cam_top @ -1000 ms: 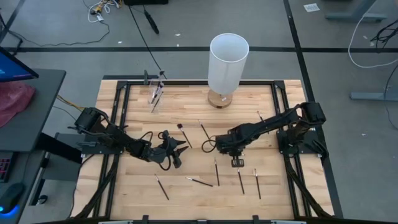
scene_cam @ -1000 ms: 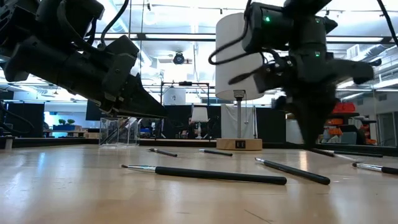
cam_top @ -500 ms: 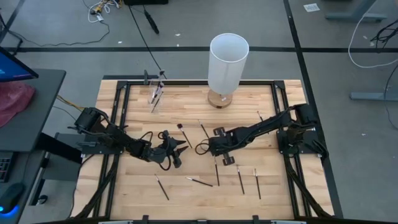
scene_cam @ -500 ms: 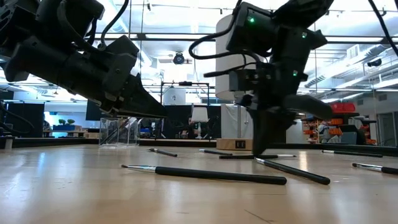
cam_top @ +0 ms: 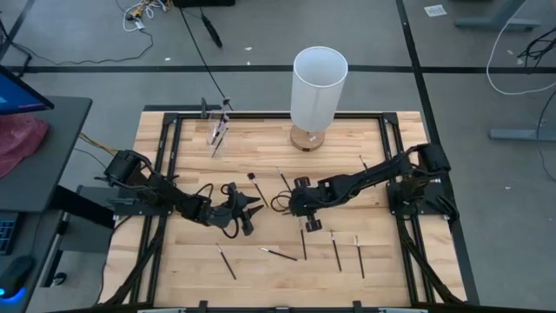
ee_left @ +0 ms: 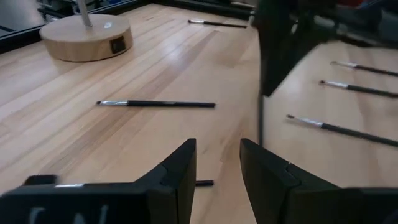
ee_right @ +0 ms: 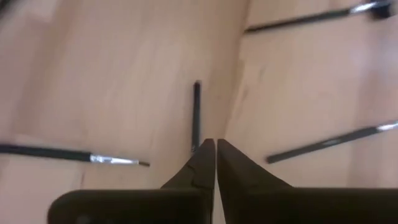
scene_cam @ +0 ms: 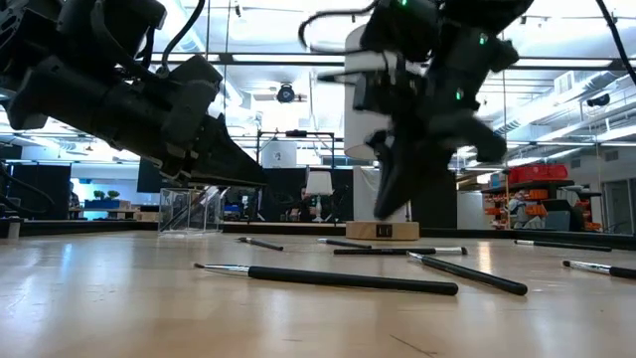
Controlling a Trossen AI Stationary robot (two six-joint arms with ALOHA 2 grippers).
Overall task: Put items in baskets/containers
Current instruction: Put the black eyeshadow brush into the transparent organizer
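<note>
- My right fingers [ee_right: 215, 145] are pressed almost together, with only a hairline between the tips. They hang low over the middle of the tabletop [cam_top: 182, 261], tips angled down.
- One brush [ee_right: 196, 112] lies flat right at those tips. Its near end meets them and its long axis runs straight away from me, in line with my reach. I cannot tell whether the tips nip that end or just rest above it; it looks to be lying on the wood.
- I judge this to be the set-down step, leaving the brush for my left fingers. The next move calls for drawing these fingers back and letting the left ones take the brush.
- Two more brushes lie to either side of the tips, a silver-collared brush [ee_right: 74, 155] and an angled brush [ee_right: 329, 144]. Both lie crosswise to the first.
- My left fingers [cam_top: 246, 213] wait just beside, about half spread and holding nothing.
- The clear cup [cam_top: 217, 132] stands well beyond both sets of fingers, by the far edge. Some brushes are already leaning inside it.
</note>
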